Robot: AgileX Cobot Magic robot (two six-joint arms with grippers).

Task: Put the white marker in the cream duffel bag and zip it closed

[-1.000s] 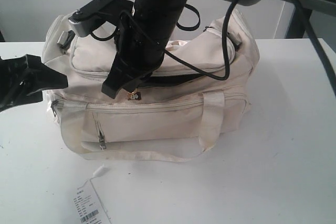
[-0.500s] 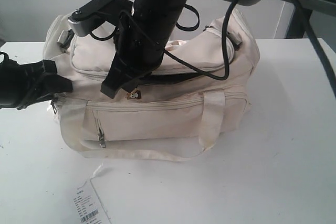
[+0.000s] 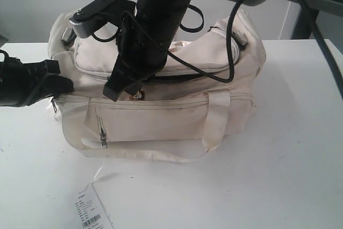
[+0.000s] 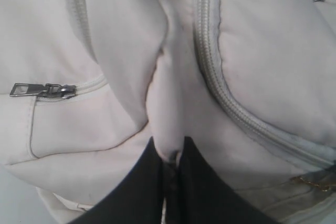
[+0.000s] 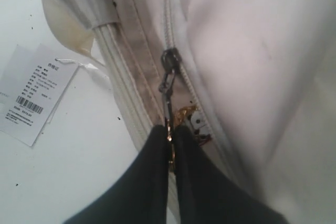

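The jaws of our right gripper [image 5: 170,135] are pinched together on the tip of the grey metal zip pull [image 5: 167,87], beside the small gold charm [image 5: 185,115]. Those of our left gripper [image 4: 170,149] clamp a fold at the end of the soft cream fabric duffel bag [image 3: 161,124]. The slim white marker shows in no view; we take it to be inside. The main zip gapes dark. The pull could slip from so narrow a pinch. The slider could also jam on slack fabric if our left hold gives.

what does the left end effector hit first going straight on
The cream duffel bag: the left end effector is shut on a fold of its fabric, so it would likely press deeper into it.
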